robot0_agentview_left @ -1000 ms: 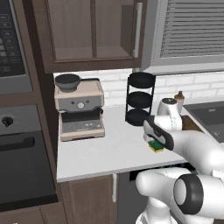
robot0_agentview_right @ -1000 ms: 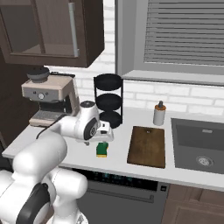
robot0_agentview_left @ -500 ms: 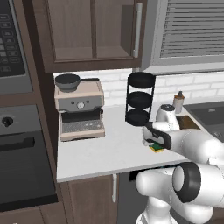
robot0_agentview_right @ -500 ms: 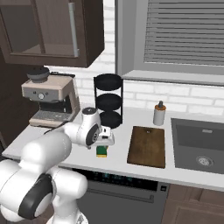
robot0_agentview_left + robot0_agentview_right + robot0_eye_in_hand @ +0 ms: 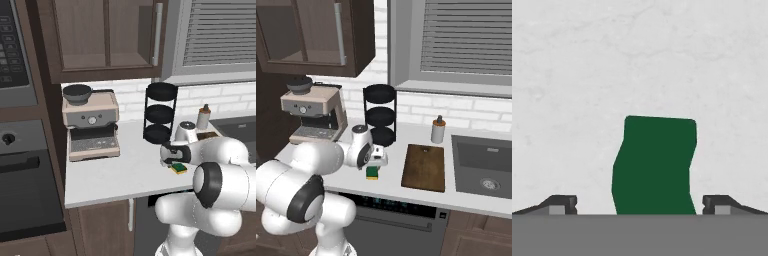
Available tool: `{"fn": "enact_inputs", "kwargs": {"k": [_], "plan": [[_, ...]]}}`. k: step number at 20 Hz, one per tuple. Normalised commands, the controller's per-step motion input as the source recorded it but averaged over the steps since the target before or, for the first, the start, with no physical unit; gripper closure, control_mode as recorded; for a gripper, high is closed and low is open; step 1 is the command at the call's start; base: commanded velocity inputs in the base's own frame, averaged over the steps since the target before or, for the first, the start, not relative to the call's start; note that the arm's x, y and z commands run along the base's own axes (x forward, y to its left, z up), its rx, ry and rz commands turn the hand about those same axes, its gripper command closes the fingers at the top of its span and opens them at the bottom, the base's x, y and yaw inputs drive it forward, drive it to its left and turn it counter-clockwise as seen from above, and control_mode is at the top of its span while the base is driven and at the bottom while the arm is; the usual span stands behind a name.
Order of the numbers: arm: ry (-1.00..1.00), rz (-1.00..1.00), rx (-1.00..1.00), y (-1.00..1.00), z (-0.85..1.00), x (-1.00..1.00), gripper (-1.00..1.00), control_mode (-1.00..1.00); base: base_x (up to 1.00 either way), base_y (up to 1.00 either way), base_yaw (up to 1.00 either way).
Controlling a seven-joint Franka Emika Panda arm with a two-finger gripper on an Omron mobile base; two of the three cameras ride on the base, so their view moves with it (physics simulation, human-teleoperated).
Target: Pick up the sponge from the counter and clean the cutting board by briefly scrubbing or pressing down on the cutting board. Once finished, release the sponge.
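Sponge (image 5: 654, 165) btwn open pincer (image 5: 640, 204) tips, untouched

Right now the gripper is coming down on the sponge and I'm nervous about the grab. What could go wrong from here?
1. The sponge lies nearly straight between the open fingers, but closing may still twist it or catch only a corner.
2. The sponge sits close to the counter front edge; a nudge could push it off.
3. The cutting board lies off to the side toward the sink; a weak grip might drop the sponge on the way there.
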Motion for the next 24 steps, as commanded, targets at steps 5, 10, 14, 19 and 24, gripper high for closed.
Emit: {"fn": "enact_inputs", "kwargs": {"k": [5, 10, 14, 19, 24], "plan": [[0.00, 0.00, 0.00, -0.03, -0.04, 0.27, -1.00, -1.00, 0.00, 0.00, 0.00], [0.00, 0.00, 0.00, -0.01, -0.11, 0.16, -1.00, -1.00, 0.00, 0.00, 0.00], [0.00, 0.00, 0.00, 0.00, -0.25, 0.00, -1.00, -1.00, 0.00, 0.00, 0.00], [0.00, 0.00, 0.00, 0.00, -0.32, 0.00, -1.00, -1.00, 0.00, 0.00, 0.00], [0.00, 0.00, 0.00, 0.00, -0.30, 0.00, 1.00, -1.00, 0.00, 0.00, 0.00]]}}
